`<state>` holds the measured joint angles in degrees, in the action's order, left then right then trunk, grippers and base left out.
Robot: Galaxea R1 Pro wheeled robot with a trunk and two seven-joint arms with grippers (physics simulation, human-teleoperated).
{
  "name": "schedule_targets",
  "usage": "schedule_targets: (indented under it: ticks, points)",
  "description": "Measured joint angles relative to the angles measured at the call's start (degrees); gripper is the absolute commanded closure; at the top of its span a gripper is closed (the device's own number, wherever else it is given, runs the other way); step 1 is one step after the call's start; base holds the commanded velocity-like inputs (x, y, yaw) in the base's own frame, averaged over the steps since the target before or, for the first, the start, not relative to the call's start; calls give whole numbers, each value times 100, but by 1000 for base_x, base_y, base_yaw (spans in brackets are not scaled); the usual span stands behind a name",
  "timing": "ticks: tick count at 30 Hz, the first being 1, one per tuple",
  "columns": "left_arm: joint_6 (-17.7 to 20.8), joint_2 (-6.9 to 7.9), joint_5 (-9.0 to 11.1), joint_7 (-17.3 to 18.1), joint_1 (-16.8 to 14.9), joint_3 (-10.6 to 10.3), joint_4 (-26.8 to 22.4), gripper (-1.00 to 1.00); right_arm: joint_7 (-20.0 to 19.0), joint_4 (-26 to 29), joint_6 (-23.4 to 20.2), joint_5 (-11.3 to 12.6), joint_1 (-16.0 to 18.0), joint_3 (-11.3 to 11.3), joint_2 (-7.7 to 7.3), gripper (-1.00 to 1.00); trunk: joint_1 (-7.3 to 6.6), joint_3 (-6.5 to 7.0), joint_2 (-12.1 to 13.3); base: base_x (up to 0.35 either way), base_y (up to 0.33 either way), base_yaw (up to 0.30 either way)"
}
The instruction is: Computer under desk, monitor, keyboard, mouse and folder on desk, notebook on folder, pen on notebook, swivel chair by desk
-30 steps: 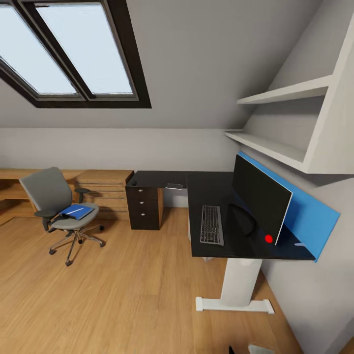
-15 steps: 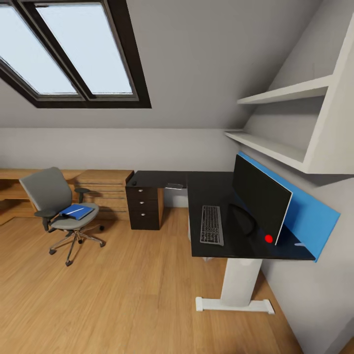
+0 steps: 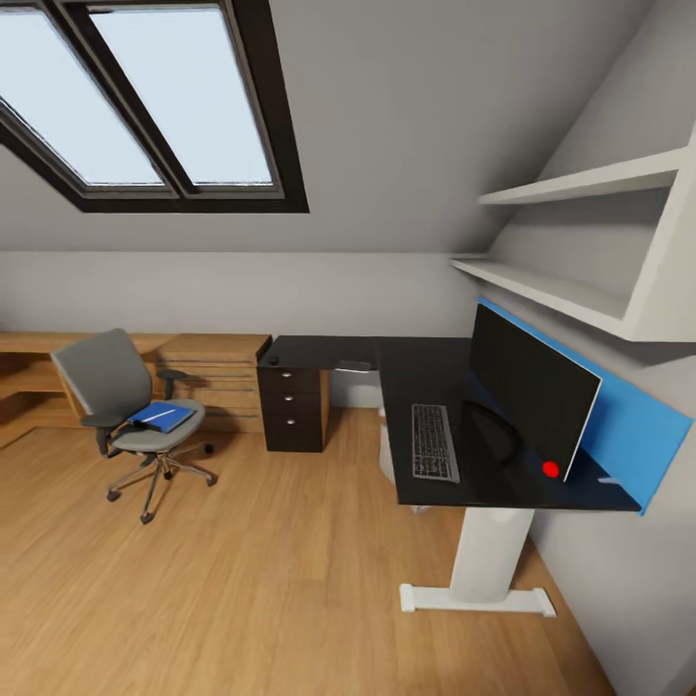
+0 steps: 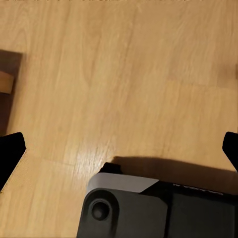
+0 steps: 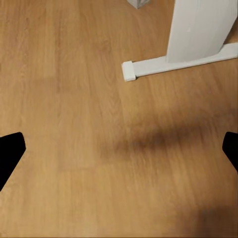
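The grey swivel chair [image 3: 121,401] stands on the wood floor at the left, well apart from the black L-shaped desk [image 3: 425,372]. On its seat lies a flat blue stack [image 3: 162,417], folder and notebook not separable from here, with the thin white pen [image 3: 155,414] on top. The monitor [image 3: 530,387] stands on the desk's right wing, and the keyboard [image 3: 434,443] lies in front of it. A small dark mouse [image 3: 274,361] sits above the drawer unit [image 3: 293,406]. I can partly make out the computer under the desk. My left gripper [image 4: 119,148] and right gripper [image 5: 119,148] hang open over bare floor.
A light-wood chest [image 3: 217,372] and a low wood bench [image 3: 29,372] line the far wall. White shelves [image 3: 570,285] and a blue panel [image 3: 638,430] are on the right wall. The desk's white leg [image 3: 493,556] has a floor foot [image 5: 178,62]. My dark base [image 4: 148,208] is below the left gripper.
The whole head view has shifted, so everything sits a little further right in the picture. The camera moved; chair, desk and the items on them kept their places.
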<state>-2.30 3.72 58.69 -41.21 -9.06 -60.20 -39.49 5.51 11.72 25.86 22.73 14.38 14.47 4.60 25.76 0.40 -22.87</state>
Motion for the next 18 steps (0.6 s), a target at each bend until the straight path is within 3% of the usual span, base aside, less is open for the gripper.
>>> schedule_targets:
  ticks: [5, 18]
  points:
    - [-1, -1, -1, 5, 0, -1, 1, -100, 9, -113, 97, -1, 0, -5, 25, -100, -2, -1, -1, 141, 301, -3]
    - [-1, 0, -4, 6, 2, 2, 1, -100, 44, -131, 112, 22, 2, -30, 14, -100, -2, -6, -2, 277, 221, 261]
